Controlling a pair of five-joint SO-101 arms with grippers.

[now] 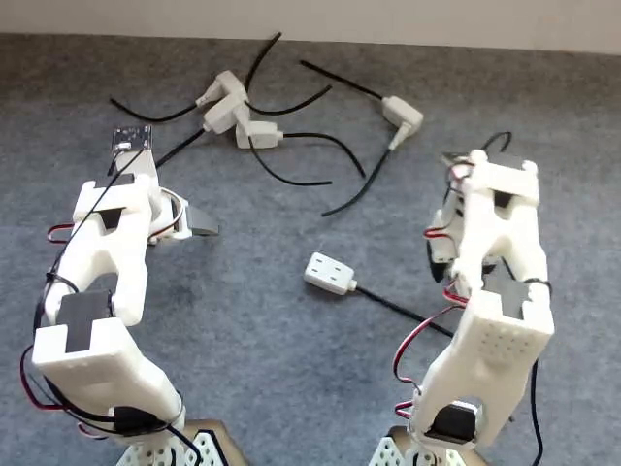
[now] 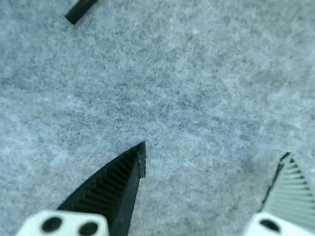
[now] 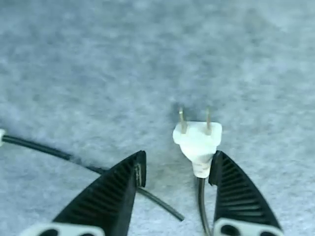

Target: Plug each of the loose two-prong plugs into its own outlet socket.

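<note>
A white outlet block [image 1: 328, 273] lies on the grey carpet between the two arms, its black cord [image 1: 398, 306] running off under the right arm. Several white outlet blocks with plugs in them lie at the far side: three bunched together [image 1: 233, 115] and one apart [image 1: 403, 115]. In the right wrist view another white plug [image 3: 198, 137] lies prongs away from me between the spread fingers of my right gripper [image 3: 179, 162], close against one finger [image 3: 231, 191]. My left gripper [image 2: 215, 152] stands open over bare carpet, left of the outlet [image 1: 194, 225].
Black cords [image 1: 320, 160] from the far plugs curl across the carpet between the plugs and the outlet. A cord end [image 2: 81, 9] lies beyond the left gripper. The outlet's cord [image 3: 74, 157] passes near the right gripper's other finger.
</note>
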